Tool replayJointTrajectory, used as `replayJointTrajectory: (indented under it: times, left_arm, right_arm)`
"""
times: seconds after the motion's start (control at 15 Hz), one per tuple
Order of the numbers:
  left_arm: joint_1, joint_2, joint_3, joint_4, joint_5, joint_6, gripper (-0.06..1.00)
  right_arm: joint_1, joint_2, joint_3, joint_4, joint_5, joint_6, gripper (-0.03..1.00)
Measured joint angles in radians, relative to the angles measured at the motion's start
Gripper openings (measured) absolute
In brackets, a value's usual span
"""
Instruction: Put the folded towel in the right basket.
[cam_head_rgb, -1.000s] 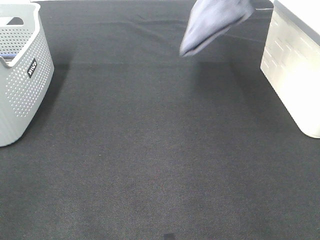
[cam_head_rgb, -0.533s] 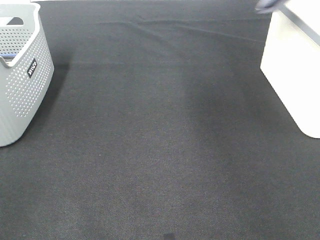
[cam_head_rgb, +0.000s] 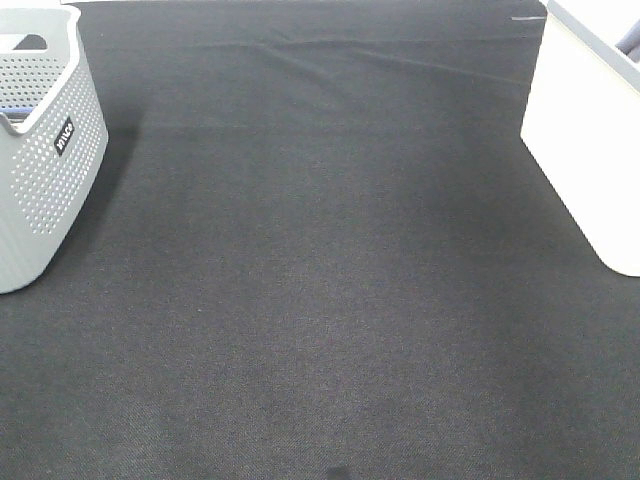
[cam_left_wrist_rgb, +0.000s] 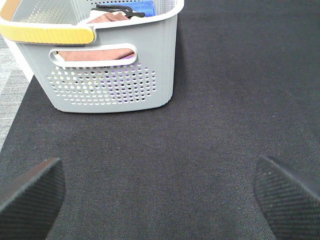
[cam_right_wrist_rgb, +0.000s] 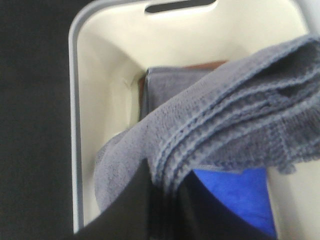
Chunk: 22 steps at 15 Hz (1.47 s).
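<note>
The folded towel (cam_right_wrist_rgb: 225, 115) is grey-blue and hangs in my right gripper (cam_right_wrist_rgb: 167, 210), which is shut on its edge. It hangs over the open top of the white right basket (cam_right_wrist_rgb: 100, 100). In the exterior high view that basket (cam_head_rgb: 585, 140) stands at the right edge, and only a dark sliver of towel (cam_head_rgb: 629, 43) shows over its rim. The right gripper itself is out of that view. My left gripper (cam_left_wrist_rgb: 160, 195) is open and empty, low over the black mat, with its fingers (cam_left_wrist_rgb: 30, 190) spread wide.
The right basket holds a blue cloth (cam_right_wrist_rgb: 235, 195) and another grey cloth (cam_right_wrist_rgb: 170, 85). A grey perforated basket (cam_head_rgb: 40, 170) stands at the left; the left wrist view shows it (cam_left_wrist_rgb: 115, 85) with a yellow handle and several cloths inside. A black mat (cam_head_rgb: 320, 280) covers the table.
The towel has moved right from the upper middle of the exterior high view to over the right basket, almost out of that view. The baskets have not moved.
</note>
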Motion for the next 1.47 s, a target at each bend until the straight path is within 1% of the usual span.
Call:
replayJointTrajectory:
  times: [0.07,0.13,0.2,0.27,0.33,0.4,0.53,0.6,0.73,0.8,0.93,1.07,1.13,1.27,1.33,1.47]
  left_arm:
    - [0.0,0.0,0.0,0.0,0.0,0.0,0.97]
    - [0.0,0.0,0.0,0.0,0.0,0.0,0.97]
    - [0.0,0.0,0.0,0.0,0.0,0.0,0.97]
    - [0.0,0.0,0.0,0.0,0.0,0.0,0.97]
    - [0.0,0.0,0.0,0.0,0.0,0.0,0.97]
    - [0.0,0.0,0.0,0.0,0.0,0.0,0.97]
    - [0.0,0.0,0.0,0.0,0.0,0.0,0.97]
    - [0.0,0.0,0.0,0.0,0.0,0.0,0.97]
    - [0.0,0.0,0.0,0.0,0.0,0.0,0.97]
    - [0.0,0.0,0.0,0.0,0.0,0.0,0.97]
    - [0.0,0.0,0.0,0.0,0.0,0.0,0.97]
    - [0.0,0.0,0.0,0.0,0.0,0.0,0.97]
    - [0.0,0.0,0.0,0.0,0.0,0.0,0.97]
    - [0.0,0.0,0.0,0.0,0.0,0.0,0.97]
    - [0.0,0.0,0.0,0.0,0.0,0.0,0.97]
    - [0.0,0.0,0.0,0.0,0.0,0.0,0.97]
  right_arm:
    - [0.0,0.026,0.007,0.0,0.0,0.002,0.21]
    - [0.0,0.047,0.011,0.0,0.0,0.01,0.36]
    - [0.0,0.062,0.011,0.0,-0.001,0.022,0.55]
    - [0.0,0.062,0.011,0.0,-0.001,0.022,0.55]
    - [0.0,0.067,0.013,0.004,-0.001,0.024,0.74]
    - [0.0,0.067,0.013,0.025,-0.001,0.024,0.79]
    - [0.002,0.06,0.013,0.093,-0.001,0.024,0.82]
    - [0.012,0.051,0.013,0.107,-0.001,0.024,0.82]
    - [0.06,0.025,0.013,0.102,-0.001,0.025,0.82]
    - [0.092,0.008,0.016,0.084,-0.001,0.03,0.82]
    - [0.152,-0.05,0.069,0.053,-0.003,0.051,0.82]
    - [0.201,-0.131,0.165,0.009,-0.003,0.052,0.82]
    - [0.21,-0.21,0.264,-0.008,-0.004,0.058,0.82]
    - [0.21,-0.339,0.434,-0.043,-0.004,0.062,0.82]
    - [0.21,-0.339,0.434,-0.043,-0.004,0.062,0.82]
    - [0.21,-0.479,0.62,-0.087,-0.005,0.062,0.82]
